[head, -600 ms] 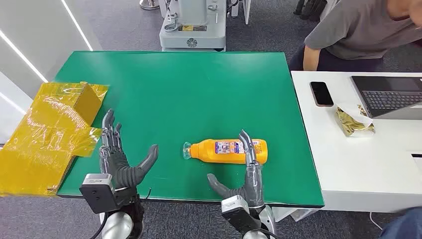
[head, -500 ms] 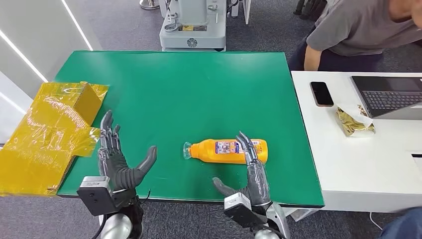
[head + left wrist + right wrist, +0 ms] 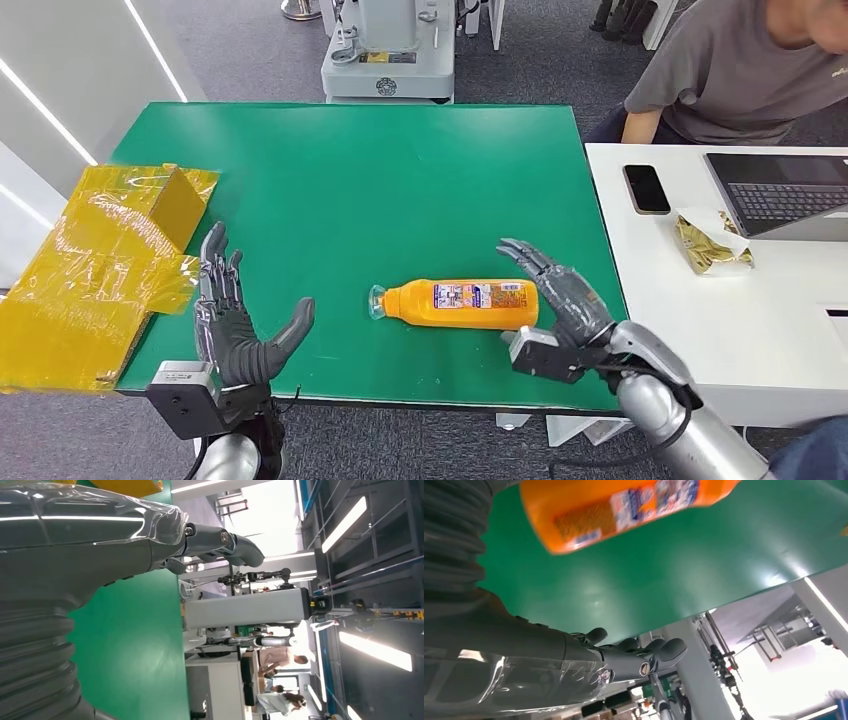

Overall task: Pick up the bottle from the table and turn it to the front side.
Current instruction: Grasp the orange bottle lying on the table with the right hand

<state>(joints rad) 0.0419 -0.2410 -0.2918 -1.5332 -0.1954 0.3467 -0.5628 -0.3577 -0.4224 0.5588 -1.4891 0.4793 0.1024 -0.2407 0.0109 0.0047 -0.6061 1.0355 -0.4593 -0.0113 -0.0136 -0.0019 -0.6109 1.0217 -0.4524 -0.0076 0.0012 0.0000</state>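
An orange bottle (image 3: 462, 303) with a clear cap and a printed label lies on its side on the green table (image 3: 380, 180), cap toward the left. My right hand (image 3: 556, 300) is at the bottle's base end, fingers spread and curved beside it, holding nothing. In the right wrist view the bottle (image 3: 624, 505) lies just past my right hand (image 3: 574, 660), whose fingers stand apart. My left hand (image 3: 235, 318) hovers open near the table's front left edge, well away from the bottle. The left hand (image 3: 125, 545) fills much of its wrist view.
A yellow foil-wrapped box (image 3: 95, 270) sits at the table's left edge beside my left hand. A white desk (image 3: 740, 300) to the right carries a phone (image 3: 646, 187), a laptop (image 3: 785, 190) and a snack bag (image 3: 712, 243). A person (image 3: 740, 70) sits behind it.
My right hand has swung from in front of the bottle round to its base end on the right. The left hand has barely moved. The bottle lies as before.
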